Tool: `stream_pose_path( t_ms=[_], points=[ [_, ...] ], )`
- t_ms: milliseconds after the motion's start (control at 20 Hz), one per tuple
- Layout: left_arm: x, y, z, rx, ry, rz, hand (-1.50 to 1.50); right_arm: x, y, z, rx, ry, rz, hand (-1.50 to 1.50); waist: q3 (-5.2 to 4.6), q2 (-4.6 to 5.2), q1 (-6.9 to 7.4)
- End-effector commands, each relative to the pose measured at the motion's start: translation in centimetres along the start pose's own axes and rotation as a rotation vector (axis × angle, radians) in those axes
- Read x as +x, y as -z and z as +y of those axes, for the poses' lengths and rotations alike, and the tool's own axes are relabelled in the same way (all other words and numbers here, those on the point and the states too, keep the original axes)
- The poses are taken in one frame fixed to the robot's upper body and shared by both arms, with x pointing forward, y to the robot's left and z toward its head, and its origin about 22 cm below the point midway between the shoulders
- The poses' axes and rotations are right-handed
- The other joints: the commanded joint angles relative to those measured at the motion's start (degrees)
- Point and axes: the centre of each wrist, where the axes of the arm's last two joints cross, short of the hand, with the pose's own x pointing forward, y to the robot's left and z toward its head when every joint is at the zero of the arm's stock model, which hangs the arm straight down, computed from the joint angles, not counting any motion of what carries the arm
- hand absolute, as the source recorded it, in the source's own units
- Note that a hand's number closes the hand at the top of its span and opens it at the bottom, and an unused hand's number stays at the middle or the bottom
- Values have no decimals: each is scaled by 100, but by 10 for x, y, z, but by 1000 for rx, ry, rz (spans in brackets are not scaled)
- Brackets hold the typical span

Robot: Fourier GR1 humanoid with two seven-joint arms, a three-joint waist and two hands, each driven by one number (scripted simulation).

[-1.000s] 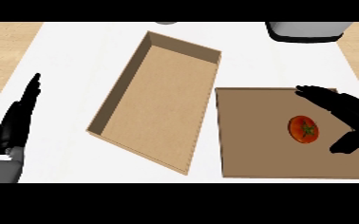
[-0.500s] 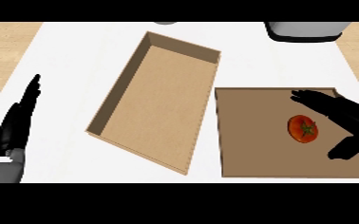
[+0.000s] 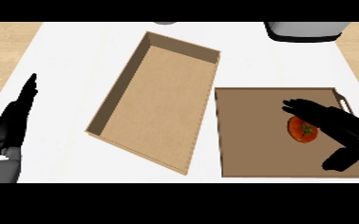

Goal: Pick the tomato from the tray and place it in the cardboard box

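Light bright and even across the white surface (image 3: 84, 61). No glare seen. Inner walls of the cardboard box (image 3: 155, 102) shaded darker on its left and far sides. Black hands show no surface detail. Edges undistorted.

right hand (image 3: 329, 123) open over tomato (image 3: 303, 130), tray (image 3: 259, 133)

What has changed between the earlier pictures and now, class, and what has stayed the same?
The robot's black right hand has moved left over the brown flat tray and now partly covers the red round tomato, fingers extended, not yet closed round it. The tomato, the tray, the open cardboard box and the resting left hand at the left edge stayed put.
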Motion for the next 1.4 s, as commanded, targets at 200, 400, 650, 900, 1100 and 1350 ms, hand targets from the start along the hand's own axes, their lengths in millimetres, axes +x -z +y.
stream_pose_path(
  t_ms=[200,400,650,900,1100,1350],
  points=[
    [-3,-4,13,-10,8,-1,0,-1,20,30,64,-29,141,-150,3,8,48],
    [2,-27,-16,1,1,7,0,15,31,31,48,-34,152,-150,3,-4,43],
    [4,-7,-6,17,19,-20,0,-9,34,28,-145,-134,108,150,6,12,54],
    [6,-8,9,15,12,-22,0,-8,31,32,-227,-190,125,150,4,2,35],
    [-4,-5,-14,2,2,-10,0,-1,67,28,-258,-173,85,150,3,13,49],
    [6,-9,-14,-34,6,-33,0,5,136,-36,-182,-111,72,150,9,50,232]
  ],
)
